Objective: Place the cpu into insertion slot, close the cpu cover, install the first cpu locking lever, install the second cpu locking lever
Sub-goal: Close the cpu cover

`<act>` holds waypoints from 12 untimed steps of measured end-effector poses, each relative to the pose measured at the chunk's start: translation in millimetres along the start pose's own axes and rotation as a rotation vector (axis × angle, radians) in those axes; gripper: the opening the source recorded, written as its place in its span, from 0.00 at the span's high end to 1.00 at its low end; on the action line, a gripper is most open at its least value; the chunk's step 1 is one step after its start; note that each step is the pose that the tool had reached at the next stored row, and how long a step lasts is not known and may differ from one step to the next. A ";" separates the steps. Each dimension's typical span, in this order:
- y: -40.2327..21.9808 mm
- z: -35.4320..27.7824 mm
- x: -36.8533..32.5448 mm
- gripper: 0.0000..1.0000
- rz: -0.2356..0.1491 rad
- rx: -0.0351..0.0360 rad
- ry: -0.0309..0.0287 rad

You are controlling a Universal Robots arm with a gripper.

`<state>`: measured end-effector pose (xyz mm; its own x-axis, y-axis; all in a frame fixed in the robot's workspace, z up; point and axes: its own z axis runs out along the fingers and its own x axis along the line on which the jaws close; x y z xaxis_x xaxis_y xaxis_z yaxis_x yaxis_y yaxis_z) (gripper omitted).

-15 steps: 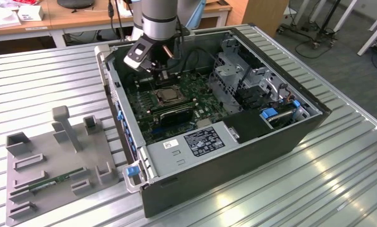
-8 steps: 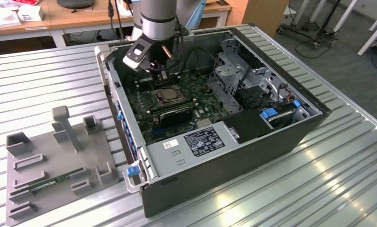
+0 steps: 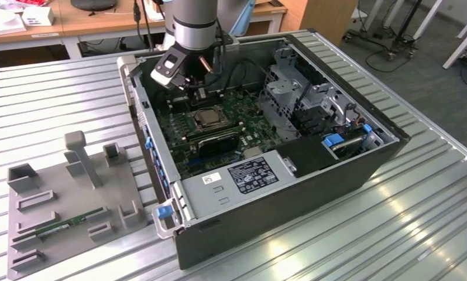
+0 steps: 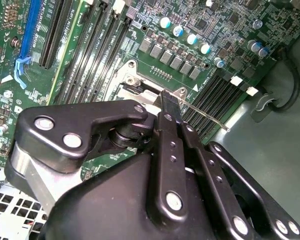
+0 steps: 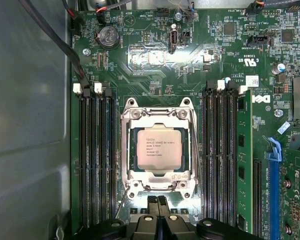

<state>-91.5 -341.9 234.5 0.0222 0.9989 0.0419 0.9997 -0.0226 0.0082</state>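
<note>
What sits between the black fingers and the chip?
In the first wrist view, the silvery rim of the cpu cover lies between the fingers and the cpu.

The arm (image 3: 194, 23) stands nearly upright over the insertion slot (image 3: 208, 117), its wrist angled down toward it. The tool (image 3: 200, 93) hangs just above that slot's near edge. In both wrist views its two black fingers (image 5: 154, 206) (image 4: 170, 107) are pressed together, with nothing between them.
</note>
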 end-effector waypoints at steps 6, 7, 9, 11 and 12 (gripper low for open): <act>-1.7 0.0 0.0 0.89 0.000 0.0000 0.0000; -2.0 0.0 0.0 0.89 0.000 -0.0001 0.0001; -2.5 0.0 -0.1 0.89 0.000 0.0000 0.0000; -3.0 0.0 -0.1 0.89 0.000 0.0000 0.0000; -3.3 0.0 -0.1 0.89 0.000 0.0000 0.0000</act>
<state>-94.7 -341.9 234.5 0.0222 0.9989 0.0419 0.9997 -0.0226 0.0082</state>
